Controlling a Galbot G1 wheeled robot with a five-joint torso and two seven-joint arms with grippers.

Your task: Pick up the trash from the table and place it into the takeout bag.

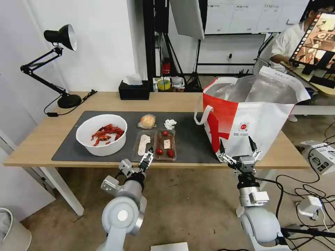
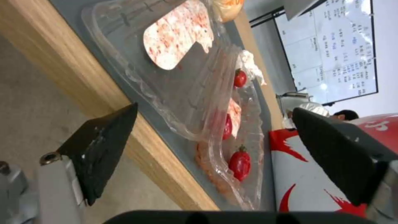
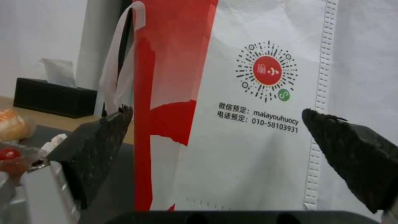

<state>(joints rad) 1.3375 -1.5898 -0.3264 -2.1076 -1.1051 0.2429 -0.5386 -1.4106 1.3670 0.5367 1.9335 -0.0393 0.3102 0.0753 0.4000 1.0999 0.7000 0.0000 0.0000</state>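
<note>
The light-wood surface (image 1: 38,139) carries a dark grey mat (image 1: 195,139) along its middle. The white-and-red takeout bag (image 1: 251,115) stands upright at the right end of the surface, over the mat's right edge, its foil-lined mouth open and one white loop handle hanging on its left side. The white round bowl of red crayfish shells (image 1: 101,134) sits on the left part of the mat. The clear hinged plastic tray (image 1: 154,144) lies opened flat near the front edge of the surface, mid-mat, with cherry tomatoes in its right half. Behind the tray lie the plastic-wrapped orange lump (image 1: 147,121) and, just to its right, the crumpled white tissue (image 1: 170,123).

The left end effector (image 1: 146,161) sits at the front edge of the surface, level with the tray's near rim, fingers spread and gripping nothing. The right end effector (image 1: 238,154) hangs at the front edge facing the bag's lower front, fingers wide apart and empty.
</note>
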